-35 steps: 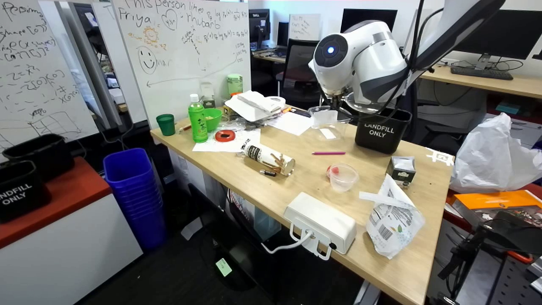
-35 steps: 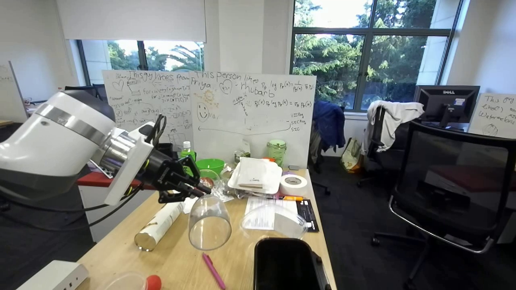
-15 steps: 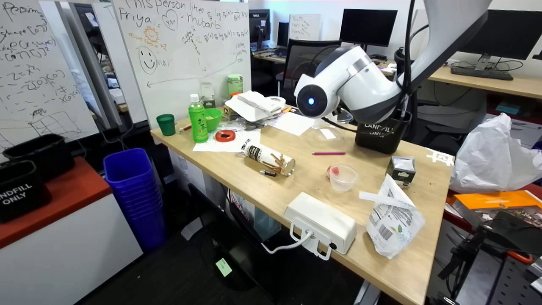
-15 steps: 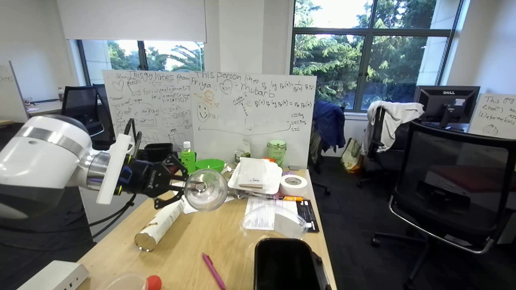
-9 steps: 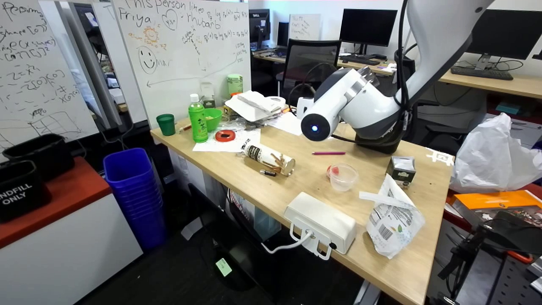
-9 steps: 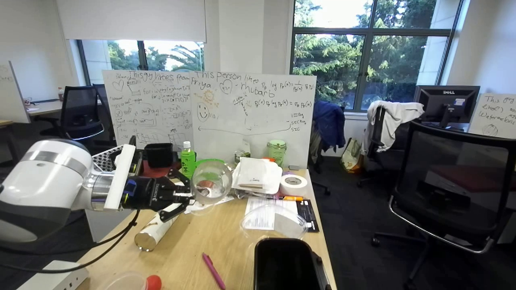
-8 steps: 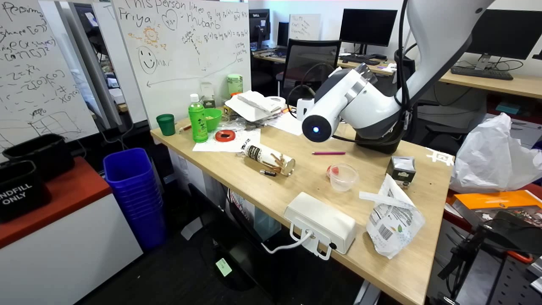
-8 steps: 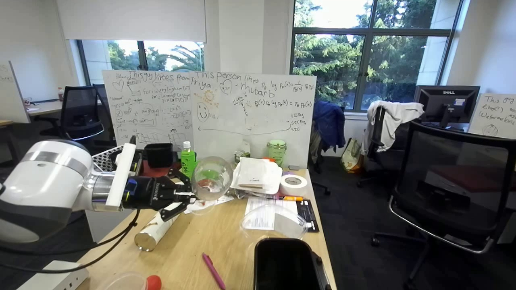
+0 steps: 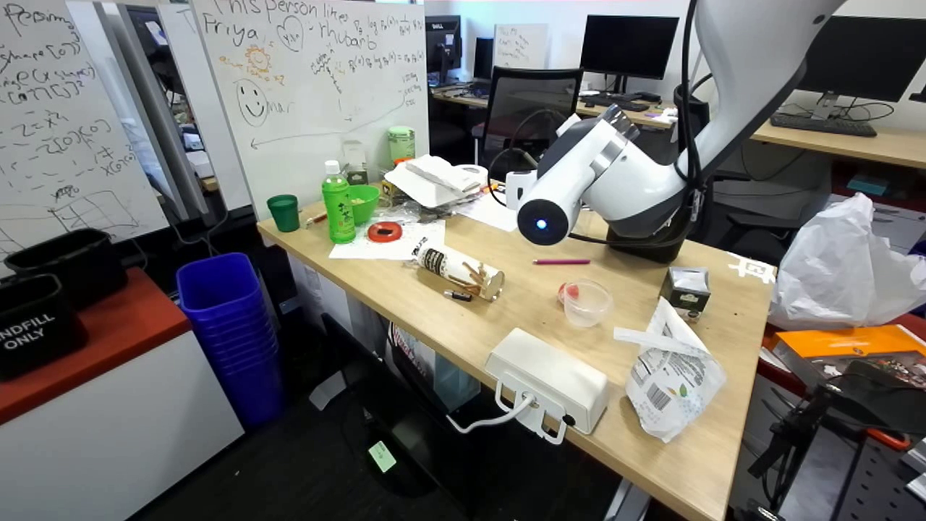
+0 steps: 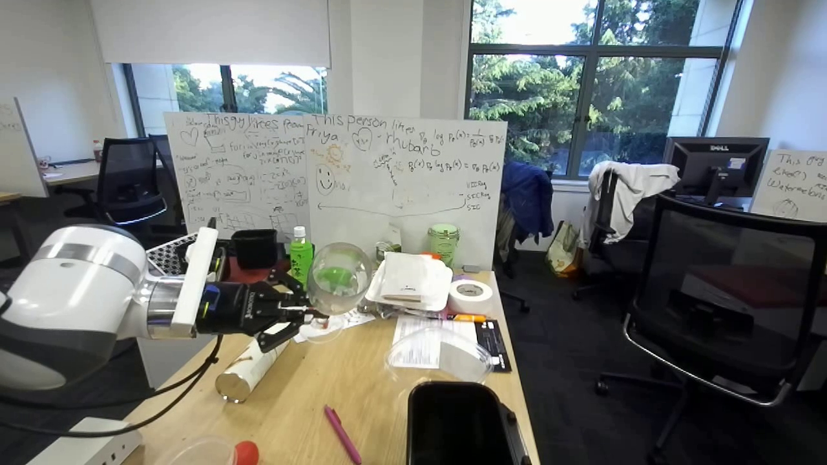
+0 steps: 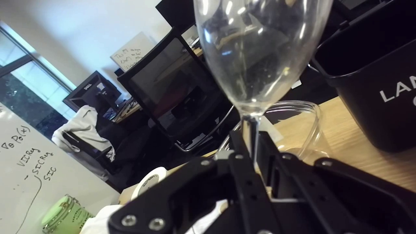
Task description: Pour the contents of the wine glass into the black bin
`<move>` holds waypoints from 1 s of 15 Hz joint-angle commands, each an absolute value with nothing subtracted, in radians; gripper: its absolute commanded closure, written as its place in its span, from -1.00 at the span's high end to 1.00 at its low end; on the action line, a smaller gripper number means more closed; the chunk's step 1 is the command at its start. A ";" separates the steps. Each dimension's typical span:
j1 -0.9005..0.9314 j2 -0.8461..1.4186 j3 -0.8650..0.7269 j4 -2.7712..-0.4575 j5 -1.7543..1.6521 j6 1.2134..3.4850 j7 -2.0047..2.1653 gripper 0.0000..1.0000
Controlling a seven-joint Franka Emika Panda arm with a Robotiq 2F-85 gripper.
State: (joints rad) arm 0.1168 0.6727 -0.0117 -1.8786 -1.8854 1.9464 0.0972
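The gripper [image 11: 253, 142] has its jaws drawn together to a narrow gap, pinching the wine glass [image 11: 260, 65] by the stem; the glass is in the air, its rounded bowl beyond the jaws and, in an exterior view, its foot showing faintly below them; its exact tilt is hard to judge, and what it contains cannot be made out; the black bin [image 11: 367, 112], marked in white letters, stands upright on the table [image 9: 532, 307], apart from the glass, and in the wrist view it lies to the right of the bowl; in an exterior view the white arm [image 9: 644, 184] hides the gripper and covers the upper part of that bin; a clear plastic container [image 10: 464, 360] rests beside the bin, with a roll of tape [image 10: 470, 297] farther along; a pink pen [image 9: 561, 262] lies between the bin and a white canister [image 9: 459, 269] on its side; a clear tub [image 9: 589, 305] has a red ball [image 9: 569, 291] just beside it; toward the end by the whiteboard [image 9: 311, 94] a green bottle [image 9: 338, 206] stands beside a green bowl [image 9: 365, 204], with a dark green cup [image 9: 283, 214] near the corner; a white socket box [image 9: 542, 365] sits at the edge, a crumpled white bag [image 9: 673, 383] lies near it, and a small dark box [image 9: 685, 293] stands just past the bag.
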 commanded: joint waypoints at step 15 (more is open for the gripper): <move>0.176 0.842 -0.013 -1.872 -2.069 1.778 -0.315 -0.93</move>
